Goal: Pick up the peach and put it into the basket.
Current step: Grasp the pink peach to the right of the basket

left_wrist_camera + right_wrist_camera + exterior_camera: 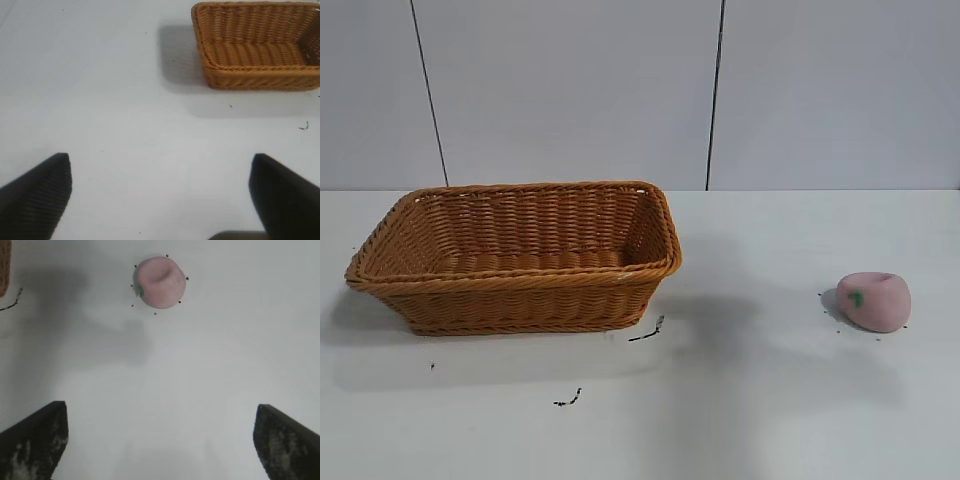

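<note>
well apart, peach [874,301] and basket [517,258]

basket [515,255] left on table [750,400] | peach [874,300] far right, well apart

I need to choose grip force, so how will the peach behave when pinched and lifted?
The peach looks rounded with a dimpled top, so it may roll if nudged off-centre. Its matte, toy-like surface suggests it is light and not very slippery. The right tool is open with the peach ahead between its fingers; a centred pinch across the widest part seems safest.
</note>
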Motion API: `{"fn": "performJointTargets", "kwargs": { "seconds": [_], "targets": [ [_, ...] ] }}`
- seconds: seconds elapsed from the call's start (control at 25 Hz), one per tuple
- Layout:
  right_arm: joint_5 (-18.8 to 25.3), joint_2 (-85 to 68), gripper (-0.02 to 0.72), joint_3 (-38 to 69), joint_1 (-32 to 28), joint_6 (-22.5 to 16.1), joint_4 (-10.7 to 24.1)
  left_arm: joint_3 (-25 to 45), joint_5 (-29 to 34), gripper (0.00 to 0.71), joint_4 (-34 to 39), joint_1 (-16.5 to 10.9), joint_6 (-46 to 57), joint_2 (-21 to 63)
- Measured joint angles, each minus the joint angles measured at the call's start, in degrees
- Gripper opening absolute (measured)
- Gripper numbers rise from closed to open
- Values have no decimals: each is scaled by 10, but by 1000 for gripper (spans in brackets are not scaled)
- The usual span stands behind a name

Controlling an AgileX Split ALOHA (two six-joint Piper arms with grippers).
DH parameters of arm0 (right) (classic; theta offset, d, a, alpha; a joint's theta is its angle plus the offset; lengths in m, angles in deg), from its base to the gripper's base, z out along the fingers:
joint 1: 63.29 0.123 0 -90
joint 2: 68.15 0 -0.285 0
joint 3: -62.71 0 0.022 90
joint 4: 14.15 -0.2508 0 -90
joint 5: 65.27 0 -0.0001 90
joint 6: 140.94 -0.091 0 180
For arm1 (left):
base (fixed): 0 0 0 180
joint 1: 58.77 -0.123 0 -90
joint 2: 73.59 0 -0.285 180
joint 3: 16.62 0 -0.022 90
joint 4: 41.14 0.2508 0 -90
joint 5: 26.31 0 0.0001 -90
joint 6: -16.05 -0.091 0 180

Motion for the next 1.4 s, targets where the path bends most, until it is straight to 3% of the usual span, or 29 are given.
{"fn": "performJointTargets", "kwargs": {
  "seconds": [0.28,0.6,0.88,1.4],
  "targets": [
    [-9,212,696,-124,0,0,0,0,0,693,0,0,0,0],
    [-79,349,696,-139,0,0,0,0,0,693,0,0,0,0],
    [-146,420,696,-140,0,0,-1,0,0,693,0,0,0,0],
    [-174,432,684,-140,0,12,-12,0,0,693,0,0,0,0]
  ]
}}
